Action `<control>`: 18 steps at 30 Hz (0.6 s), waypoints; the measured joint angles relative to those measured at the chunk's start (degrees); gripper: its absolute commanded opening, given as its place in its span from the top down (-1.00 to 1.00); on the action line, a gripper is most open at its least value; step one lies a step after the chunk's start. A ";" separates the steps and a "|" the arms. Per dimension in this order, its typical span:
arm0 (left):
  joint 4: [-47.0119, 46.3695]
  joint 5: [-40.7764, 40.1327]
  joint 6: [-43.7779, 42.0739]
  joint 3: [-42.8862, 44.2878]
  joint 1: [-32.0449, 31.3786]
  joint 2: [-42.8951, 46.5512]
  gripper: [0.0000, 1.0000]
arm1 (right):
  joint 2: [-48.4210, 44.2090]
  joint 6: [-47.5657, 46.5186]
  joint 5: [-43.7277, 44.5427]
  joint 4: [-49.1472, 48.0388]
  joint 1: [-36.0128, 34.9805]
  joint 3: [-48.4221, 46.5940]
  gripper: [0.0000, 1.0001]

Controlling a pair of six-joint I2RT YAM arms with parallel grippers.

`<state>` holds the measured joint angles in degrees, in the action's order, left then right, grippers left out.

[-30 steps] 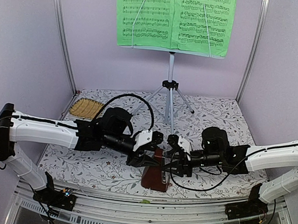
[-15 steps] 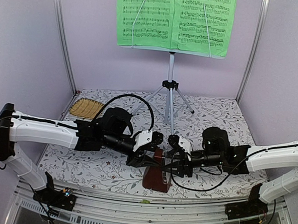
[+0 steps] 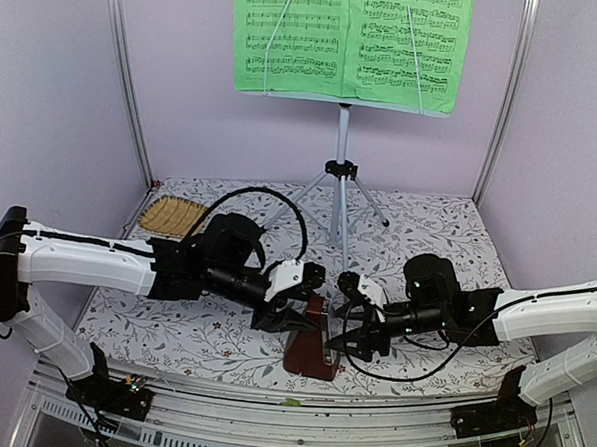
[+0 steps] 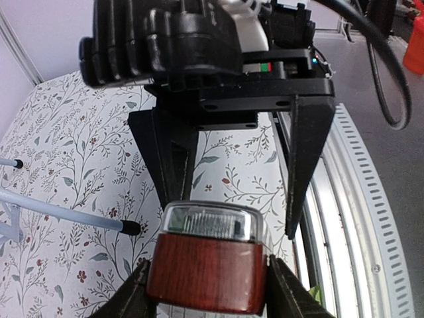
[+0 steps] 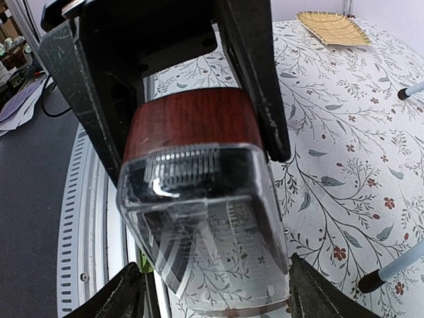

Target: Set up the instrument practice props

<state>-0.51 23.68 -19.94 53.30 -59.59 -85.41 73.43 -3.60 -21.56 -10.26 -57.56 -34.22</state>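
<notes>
1. Left hand [image 4: 209,295] is clamped on the metronome [image 3: 310,346], fingers [image 4: 136,295] pressed on both sides of its reddish wood body. Straw mat [image 3: 174,215] lies well behind it, off to its left.
2. Metronome is between the two hands, tilted, clear part toward the right hand. Base is low by the floral desk [image 3: 428,230]; cannot tell if it touches.
3. Music stand [image 3: 341,166] is upright well behind both hands, tripod legs on the desk. Green booklet [image 3: 348,41] is spread open on it, high above the hands.
4. Right hand [image 3: 344,316] is just right of the metronome, jaws apart, wider than the clear part, gripping nothing.
</notes>
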 measured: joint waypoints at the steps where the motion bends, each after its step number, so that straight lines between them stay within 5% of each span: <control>1: 0.00 0.00 0.00 0.00 0.00 0.00 0.96 | 0.00 0.00 0.00 0.02 0.00 -0.07 -0.53; 7: 0.02 0.00 0.00 0.00 0.00 0.00 0.97 | 0.50 -0.31 0.11 0.42 0.00 -2.10 -0.49; 12: 0.04 -0.07 -0.02 0.00 0.00 0.00 0.97 | 2.08 -0.92 0.07 0.48 0.00 -3.65 0.02; 18: 0.17 -0.37 -0.11 0.00 0.11 0.07 0.99 | 1.97 -1.84 0.20 0.17 -0.02 -3.52 0.31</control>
<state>-0.34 23.31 -20.05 53.30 -59.48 -85.34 75.40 -5.43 -21.37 -10.09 -57.58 -37.74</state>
